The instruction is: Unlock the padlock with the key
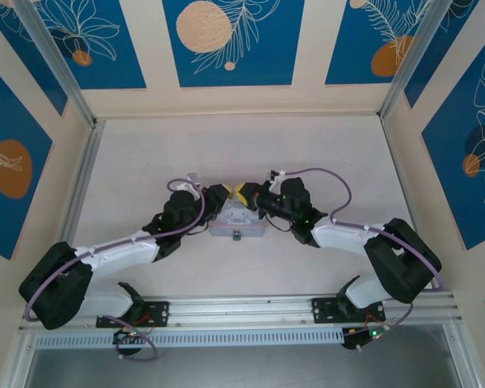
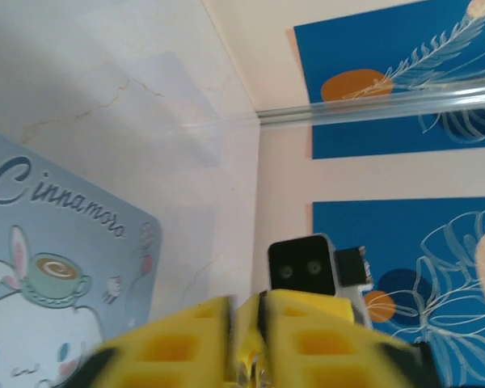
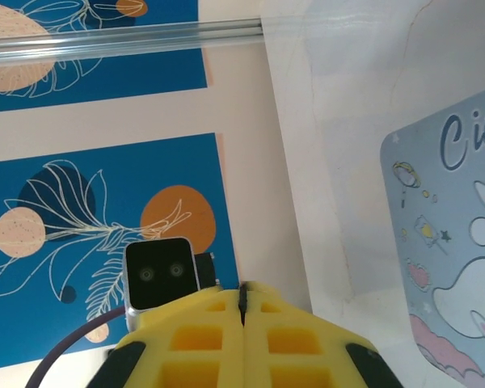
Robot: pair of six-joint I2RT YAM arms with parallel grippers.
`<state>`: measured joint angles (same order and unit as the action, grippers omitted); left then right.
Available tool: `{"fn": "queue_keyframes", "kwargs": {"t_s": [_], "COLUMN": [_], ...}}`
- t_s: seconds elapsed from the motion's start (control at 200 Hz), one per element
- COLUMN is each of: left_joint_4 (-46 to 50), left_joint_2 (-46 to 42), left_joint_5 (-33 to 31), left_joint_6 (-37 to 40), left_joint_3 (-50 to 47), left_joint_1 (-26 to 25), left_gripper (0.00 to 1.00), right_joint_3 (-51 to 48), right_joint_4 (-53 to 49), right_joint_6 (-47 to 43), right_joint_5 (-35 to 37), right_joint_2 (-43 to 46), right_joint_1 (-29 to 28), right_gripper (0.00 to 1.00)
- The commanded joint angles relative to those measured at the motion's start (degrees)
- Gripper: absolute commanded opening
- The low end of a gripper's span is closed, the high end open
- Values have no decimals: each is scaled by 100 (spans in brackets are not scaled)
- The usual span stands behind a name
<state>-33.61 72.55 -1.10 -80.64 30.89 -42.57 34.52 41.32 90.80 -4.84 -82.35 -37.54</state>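
Both grippers meet tip to tip above the far edge of the pastel-blue cartoon tin (image 1: pixel 238 223). My left gripper (image 1: pixel 235 194) has its yellow fingers (image 2: pixel 186 343) nearly together, with a small silvery glint low in the narrow gap that looks like the key (image 2: pixel 251 374). My right gripper (image 1: pixel 248 194) is pressed shut in the right wrist view (image 3: pixel 242 291), with only a thin dark slit at its tip. A tiny dark teal thing at the tin's near edge looks like the padlock (image 1: pixel 236 236). Its shackle is too small to make out.
The tin's printed lid shows at the left wrist view's lower left (image 2: pixel 56 267) and at the right wrist view's right side (image 3: pixel 461 242). Each wrist camera faces the other's black camera box (image 2: pixel 301 267) (image 3: pixel 156 273). Blue-patterned walls and aluminium posts (image 1: pixel 73 97) enclose the table.
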Motion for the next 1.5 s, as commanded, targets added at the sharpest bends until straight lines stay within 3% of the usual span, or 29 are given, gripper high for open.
{"fn": "queue_keyframes", "kwargs": {"t_s": [0.0,0.05,0.12,0.395,0.59,0.725,1.155,1.28,1.365,1.495], "left_joint_4": [708,1206,1686,2832,3665,3743,3030,2809,2773,2708], "left_joint_2": [-481,-732,-1069,-1004,-434,-197,293,375,421,430], "left_joint_5": [47,102,273,2448,3479,3867,4477,4534,4547,4592], "left_joint_6": [547,832,1219,2873,3988,4243,4002,3898,3890,3885], "left_joint_3": [169,199,269,1111,2002,2269,2272,2240,2245,2220], "left_joint_1": [-12,88,283,1216,1270,1270,1208,1159,1135,1107], "left_gripper": [75,86,92,96,86,76,57,47,35,32], "right_joint_3": [348,504,795,1859,2469,2590,2753,2770,2770,2788], "right_joint_4": [-710,-1136,-1879,-3274,-4201,-4299,-4221,-4204,-4169,-4145], "right_joint_6": [-454,-821,-1343,-3383,-4756,-5051,-5174,-5161,-5137,-5095], "right_joint_5": [-446,-735,-1126,-3161,-3829,-4085,-4323,-4282,-4280,-4223], "right_joint_2": [166,256,354,77,-130,-176,-343,-383,-409,-431], "right_joint_1": [315,505,748,1403,1389,1359,1065,1005,986,969], "right_gripper": [0,0,0,0,0,0,0,0,0,0]}}
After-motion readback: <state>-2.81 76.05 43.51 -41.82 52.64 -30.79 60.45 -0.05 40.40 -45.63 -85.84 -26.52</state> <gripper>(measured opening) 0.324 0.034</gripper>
